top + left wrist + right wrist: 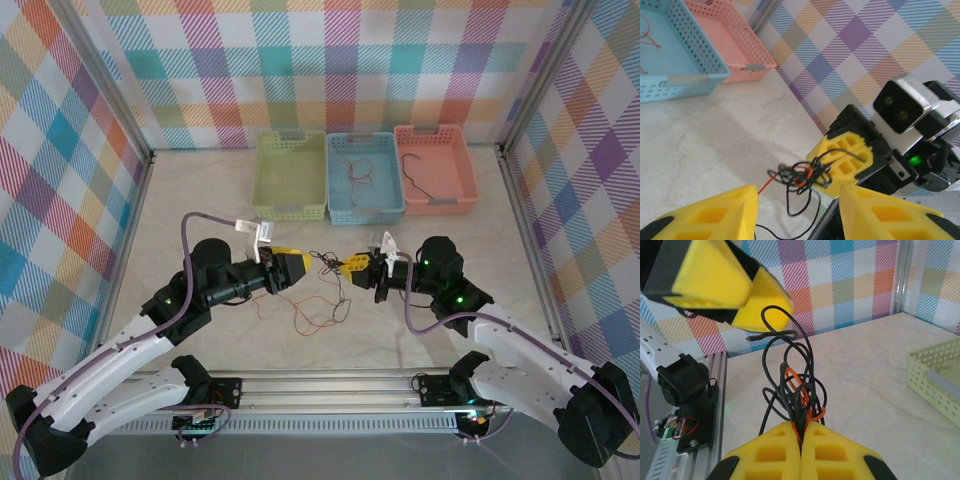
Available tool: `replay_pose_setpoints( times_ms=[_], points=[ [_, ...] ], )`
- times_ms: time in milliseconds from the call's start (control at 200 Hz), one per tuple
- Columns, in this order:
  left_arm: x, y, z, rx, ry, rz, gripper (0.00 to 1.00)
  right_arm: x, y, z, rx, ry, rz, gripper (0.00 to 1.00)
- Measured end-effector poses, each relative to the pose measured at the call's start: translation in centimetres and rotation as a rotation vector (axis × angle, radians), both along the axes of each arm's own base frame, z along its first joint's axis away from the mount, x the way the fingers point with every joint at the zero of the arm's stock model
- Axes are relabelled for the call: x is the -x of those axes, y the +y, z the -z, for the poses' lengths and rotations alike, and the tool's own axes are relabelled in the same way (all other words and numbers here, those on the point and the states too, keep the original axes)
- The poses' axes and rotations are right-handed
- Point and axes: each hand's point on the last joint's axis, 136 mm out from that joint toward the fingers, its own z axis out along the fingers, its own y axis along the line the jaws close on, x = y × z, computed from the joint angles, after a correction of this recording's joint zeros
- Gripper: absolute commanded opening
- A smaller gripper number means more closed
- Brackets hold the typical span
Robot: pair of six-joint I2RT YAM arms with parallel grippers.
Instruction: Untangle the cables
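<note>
Baskets (364,212): three, far table (200,210) edge
Cables (801,392): one tangle, table middle, count unclear
Left gripper (799,200): released
Right gripper (801,429): clenched on cables

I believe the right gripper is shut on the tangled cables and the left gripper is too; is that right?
Not quite: the left gripper is open, its jaws standing apart, as the left wrist view shows. The right gripper is indeed shut on the tangled cables.
</note>
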Motion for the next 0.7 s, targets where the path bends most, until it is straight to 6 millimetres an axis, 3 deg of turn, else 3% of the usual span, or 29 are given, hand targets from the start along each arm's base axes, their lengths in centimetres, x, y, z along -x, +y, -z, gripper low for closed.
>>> replay_pose_setpoints(
  times_ms=[260, 515, 700],
  points=[
    [0.1, -1.0, -0.4, -0.126, -0.086, 0.088, 0.61, 0.6, 0.2, -0.5, -0.006, -0.002, -0.041, 0.04],
    [1.3, 0.0, -2.3, -0.274, -0.239, 0.162, 0.75, 0.8, 0.3, -1.5, -0.005, 0.013, -0.055, 0.03],
    [2.3, 0.6, -2.0, -0.317, -0.381, 0.202, 0.75, 1.0, 0.3, -2.1, -0.008, 0.023, -0.066, 0.03]
  ],
)
